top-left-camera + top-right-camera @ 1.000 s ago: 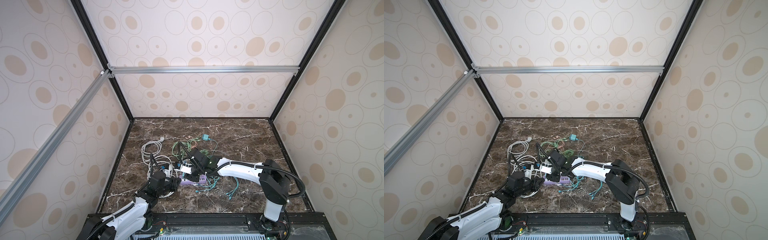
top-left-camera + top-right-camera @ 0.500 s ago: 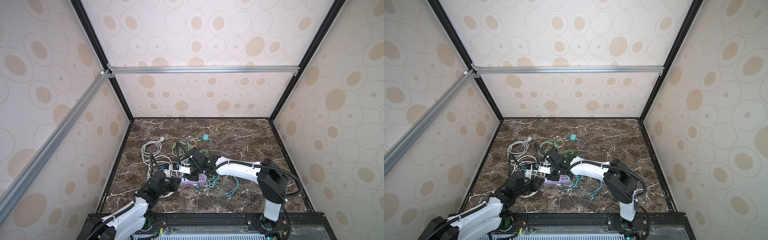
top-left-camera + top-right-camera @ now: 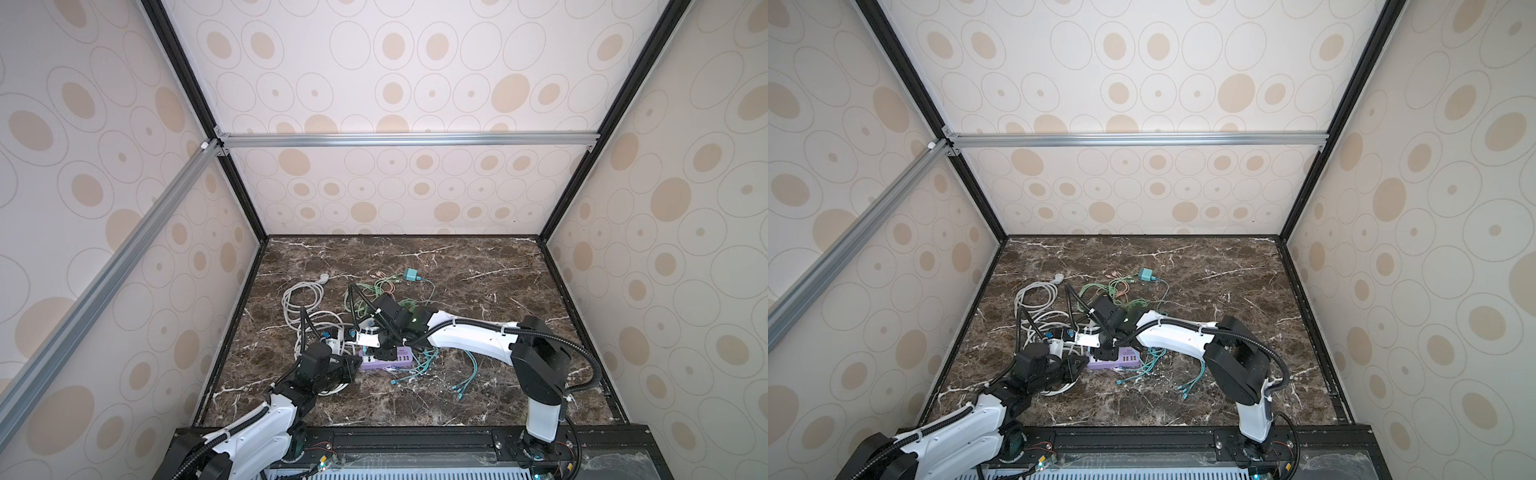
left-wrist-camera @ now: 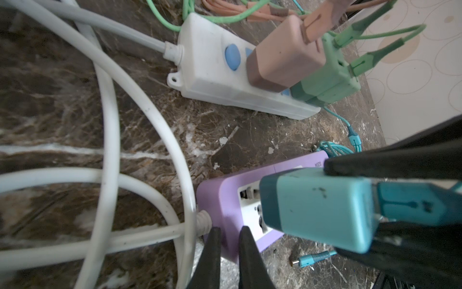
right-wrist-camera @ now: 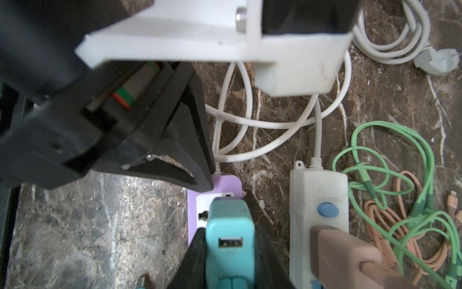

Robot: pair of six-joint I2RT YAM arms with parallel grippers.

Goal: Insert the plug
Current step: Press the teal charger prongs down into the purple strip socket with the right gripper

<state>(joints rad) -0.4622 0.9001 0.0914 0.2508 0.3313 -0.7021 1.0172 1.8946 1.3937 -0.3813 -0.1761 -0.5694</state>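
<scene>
surface: brown white-veined marble tabletop (image 3: 490, 291)
room: oval-patterned walls (image 3: 395, 83)
teal plug (image 4: 317, 207): over purple power strip (image 4: 220, 197), 6 o'clock of centre
right gripper (image 5: 225, 220): clamped on teal plug
left gripper (image 4: 230, 232): slightly open, empty, strip's 9 o'clock end

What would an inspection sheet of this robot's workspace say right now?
Surface: dark marble tabletop, white-veined.
Job's things: teal plug pressed to a socket of the purple power strip; seating unclear.
Clutter: white power strip carrying a pink charger and a green charger; spare teal charger at the back.
Grippers: right gripper shut on the teal plug; left gripper slightly open, tips at the purple strip's cord end.
Cables: white cords looped; green cables and teal cables tangled.
Surroundings: circle-patterned walls, aluminium rail.
</scene>
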